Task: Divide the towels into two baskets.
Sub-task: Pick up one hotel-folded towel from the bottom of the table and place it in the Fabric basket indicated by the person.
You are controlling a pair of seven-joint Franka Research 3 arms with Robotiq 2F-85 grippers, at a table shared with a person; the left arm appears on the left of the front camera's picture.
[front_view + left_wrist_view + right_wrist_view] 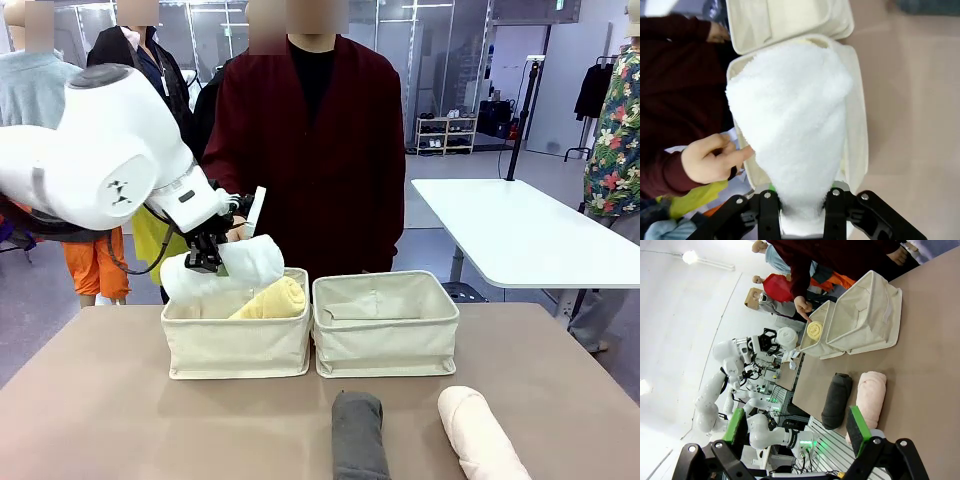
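Where the front view looks across the table (90, 410), the left gripper (207, 262) is clamped around the middle of the white towel (240, 268), holding it over the back of the left basket (235, 352). The yellow towel (272, 299) lies inside that basket. The right basket (386, 347) stands touching it. Nearer the camera, the dark grey towel (358, 436) and the pale pink towel (482, 436) lie apart on the table. A person (310, 150) in dark red stands behind the baskets.

From the left wrist, the left gripper (802, 210) has its fingers pressed into the white towel (790, 115), which hangs above the left basket (860, 125); the right basket (790, 20) is beyond. The person's hand (710, 162) points just beside the towel.

From the right wrist, the right gripper (797, 427) stands open, pads (858, 425) well apart, above the table. The pale pink towel (871, 392) and dark grey towel (836, 399) lie side by side, with the right basket (875, 310) and left basket (829, 340) farther off, the yellow towel (814, 330) in the latter.
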